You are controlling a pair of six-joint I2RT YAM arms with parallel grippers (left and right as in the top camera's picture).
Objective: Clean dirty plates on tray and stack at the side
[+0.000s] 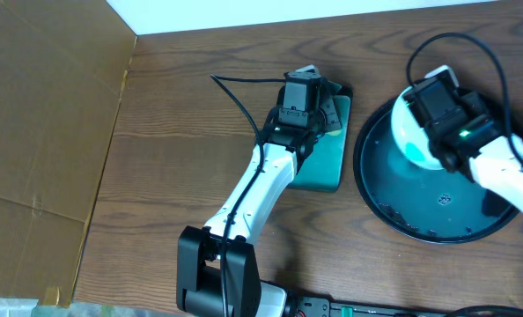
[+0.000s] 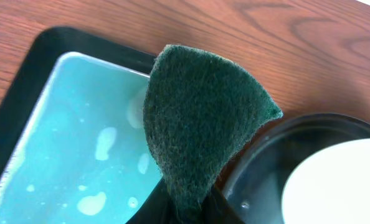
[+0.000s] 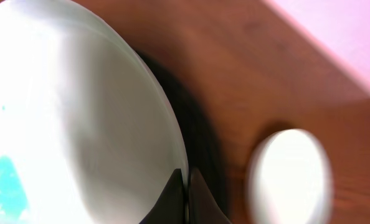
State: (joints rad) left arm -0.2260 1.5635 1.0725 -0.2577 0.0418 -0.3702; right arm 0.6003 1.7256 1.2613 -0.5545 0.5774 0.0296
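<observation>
My right gripper (image 1: 425, 123) is shut on the rim of a white plate (image 1: 409, 132) and holds it tilted over the back of the round black tray (image 1: 394, 189). In the right wrist view the jaws (image 3: 186, 182) pinch the plate's edge (image 3: 79, 112), and a teal smear (image 3: 4, 180) shows at its lower left. My left gripper (image 1: 319, 113) is shut on a dark green scouring pad (image 2: 200, 118) and holds it over the rectangular dish's far right corner, beside the tray (image 2: 278, 155). The plate also shows in the left wrist view (image 2: 341, 186). I see no other plates for certain.
The rectangular black-rimmed dish (image 2: 23, 93) holds teal soapy liquid and sits just left of the tray. Dark crumbs lie on the tray floor near its front rim (image 1: 402, 220). A blurred white round shape (image 3: 291, 174) shows beyond the plate. A cardboard panel (image 1: 41, 123) stands at the left.
</observation>
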